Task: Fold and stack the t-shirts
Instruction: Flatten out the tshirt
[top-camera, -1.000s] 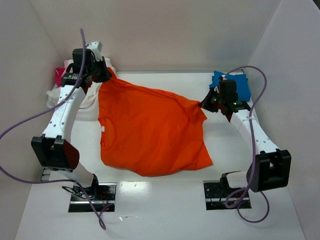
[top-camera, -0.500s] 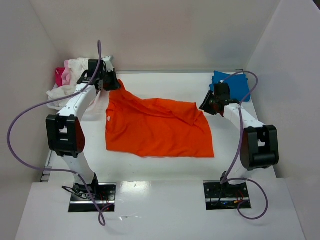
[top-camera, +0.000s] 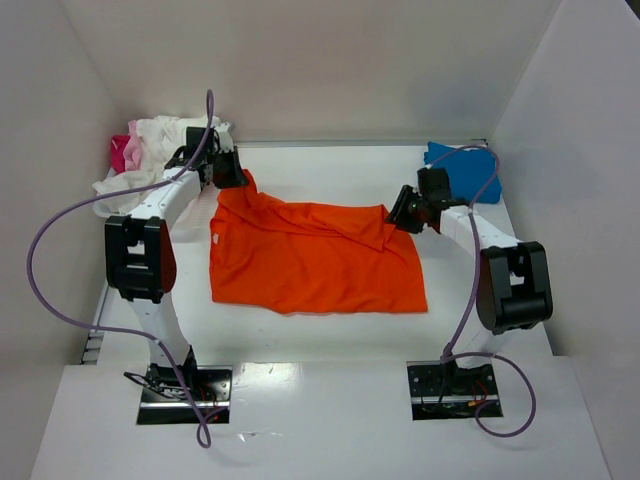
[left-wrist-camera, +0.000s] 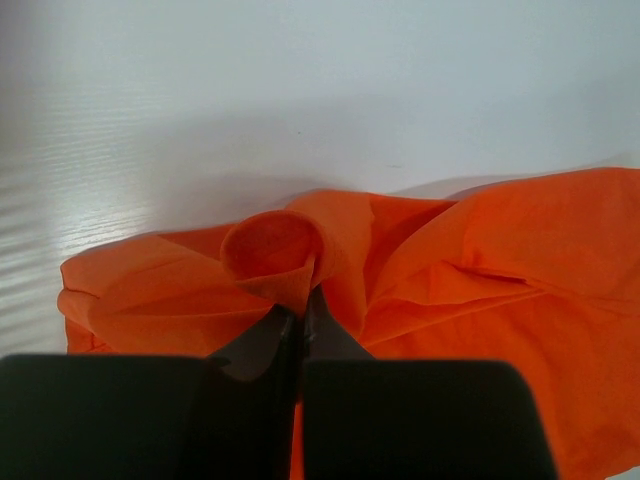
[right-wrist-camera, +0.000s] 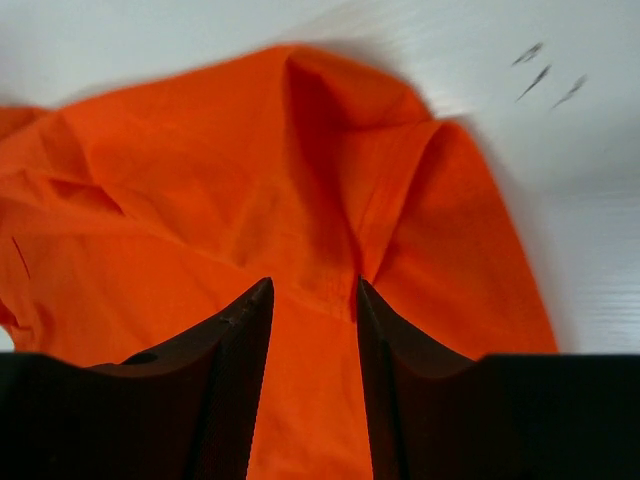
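A bright orange t-shirt (top-camera: 315, 258) lies folded across the middle of the table. My left gripper (top-camera: 232, 172) is at its far left corner, shut on a pinch of the orange cloth (left-wrist-camera: 275, 270). At the shirt's far right corner my right gripper (top-camera: 402, 212) stands open, its fingers apart over the orange cloth (right-wrist-camera: 310, 250) without pinching it. A blue t-shirt (top-camera: 463, 165) lies folded at the far right. White (top-camera: 160, 135) and pink (top-camera: 121, 150) shirts sit heaped at the far left.
White walls enclose the table on the left, back and right. Purple cables loop from both arms. The arm bases (top-camera: 185, 385) are bolted at the near edge.
Both arms carried the shirt's far edge down and forward, so it now lies folded flatter. My right gripper opened and released its corner. The left stays shut on its corner.
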